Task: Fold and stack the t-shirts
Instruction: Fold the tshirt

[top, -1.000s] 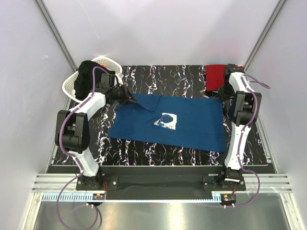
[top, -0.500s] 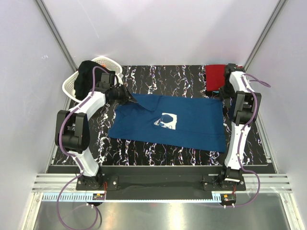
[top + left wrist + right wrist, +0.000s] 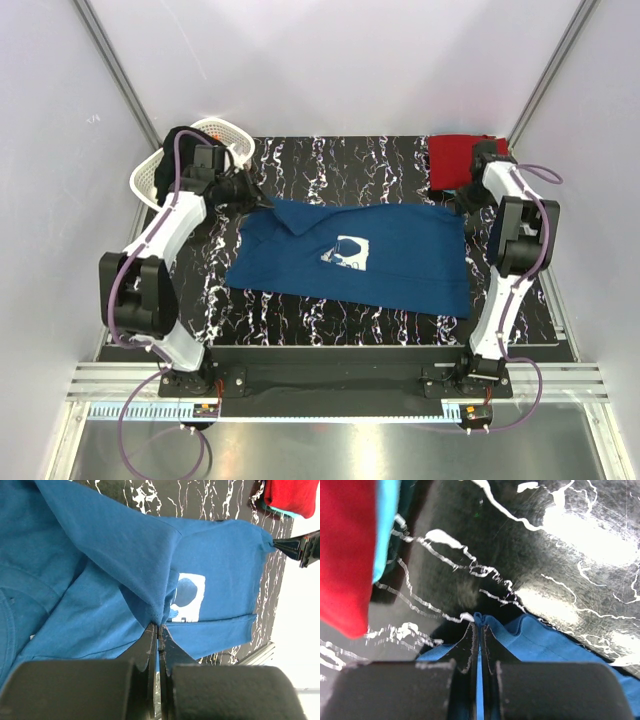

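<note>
A navy blue t-shirt [image 3: 380,258] with a white chest print [image 3: 348,251] lies spread across the black marbled table [image 3: 350,165]. My left gripper [image 3: 262,203] is shut on its far left corner, and the cloth there is lifted into a fold [image 3: 125,545]. My right gripper [image 3: 459,207] is shut on the shirt's far right corner [image 3: 479,617]. A folded red t-shirt [image 3: 454,157] lies at the far right, with a turquoise t-shirt [image 3: 386,525] under it.
A white lattice basket [image 3: 152,172] stands at the far left corner with dark cloth [image 3: 182,150] in it, right behind my left arm. Grey walls close in the table on three sides.
My right gripper has shut on the shirt's far right corner. My left arm has swung toward the far left, lifting its corner of the shirt further.
</note>
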